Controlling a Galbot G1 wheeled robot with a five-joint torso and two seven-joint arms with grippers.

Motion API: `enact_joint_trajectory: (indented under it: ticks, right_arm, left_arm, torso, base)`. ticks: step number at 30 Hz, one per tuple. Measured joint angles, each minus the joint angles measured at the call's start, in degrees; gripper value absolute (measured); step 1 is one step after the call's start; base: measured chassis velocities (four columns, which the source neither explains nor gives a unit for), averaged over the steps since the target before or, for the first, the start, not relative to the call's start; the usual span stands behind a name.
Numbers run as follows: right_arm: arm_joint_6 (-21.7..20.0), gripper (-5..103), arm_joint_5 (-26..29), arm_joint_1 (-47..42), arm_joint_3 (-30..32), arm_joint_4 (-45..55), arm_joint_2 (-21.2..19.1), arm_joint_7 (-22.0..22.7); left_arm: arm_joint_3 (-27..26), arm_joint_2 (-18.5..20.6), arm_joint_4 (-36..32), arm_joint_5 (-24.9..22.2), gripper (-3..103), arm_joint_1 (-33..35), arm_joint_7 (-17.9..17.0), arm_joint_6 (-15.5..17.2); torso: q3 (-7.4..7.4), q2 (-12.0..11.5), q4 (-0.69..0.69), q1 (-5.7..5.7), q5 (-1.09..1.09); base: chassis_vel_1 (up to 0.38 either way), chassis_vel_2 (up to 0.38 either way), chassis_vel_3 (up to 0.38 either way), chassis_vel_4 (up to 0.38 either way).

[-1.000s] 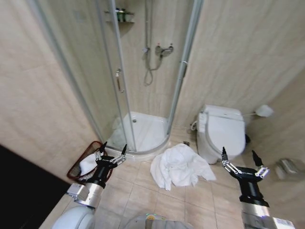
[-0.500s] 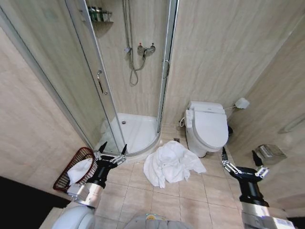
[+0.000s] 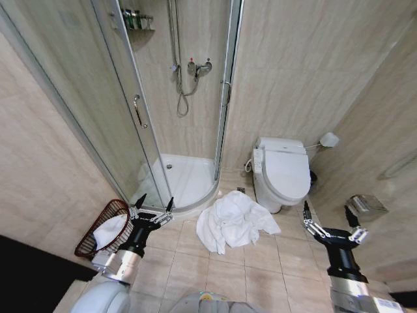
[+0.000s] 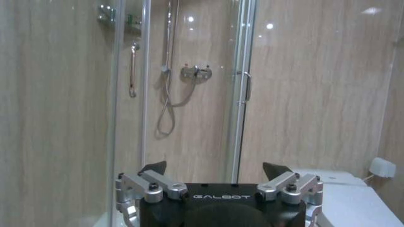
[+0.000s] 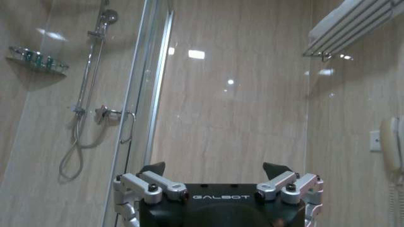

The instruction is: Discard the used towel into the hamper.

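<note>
- While the robot faces the bathroom corner, the whole head view sits a touch differently from half a second back and far from a second back: that is the camera settling, not the things moving.
- Towel [image 3: 232, 222] lies where it lay, a crumpled white heap of soft folds on the beige floor tiles [image 3: 260, 267], between the shower tray [image 3: 189, 182] and the toilet [image 3: 281, 173].
- Hamper [image 3: 88, 238], dark reddish wire, oblong and open-weave, stands tilted against the wall at the robot's left, some white cloth already inside it.
- Left gripper [image 3: 152, 210] hovers just beside the hamper, jaws spread wide, holding nothing.
- Right gripper [image 3: 330, 222] hangs to the towel's right, well apart from it, jaws likewise spread and empty.
- My read: the pickup is not yet begun; the view now frames towel and hamper together.
- Glossy wall tiles and curved glass shower door [image 3: 140, 111] ring the scene.
</note>
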Motion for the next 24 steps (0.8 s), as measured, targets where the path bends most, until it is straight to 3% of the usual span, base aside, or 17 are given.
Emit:
enact_joint_trajectory:
  ticks: [5,24]
  right_arm:
    - [0.00,100,0.00,-0.01,0.00,0.00,0.00,0.00]
    - [0.00,100,0.00,-0.01,0.00,0.00,0.00,0.00]
  left_arm:
    - [0.00,0.00,0.00,0.00,99,0.01,0.00,0.00]
    - [0.00,0.00,0.00,0.00,99,0.00,0.00,0.00]
  torso:
    - [-0.02,0.04,0.00,-0.06,0.01]
    - [-0.01,0.04,0.01,-0.04,0.01]
  base:
    - [0.115,-0.151,-0.138,0.130]
    - [-0.030,0.031,0.037,-0.034]
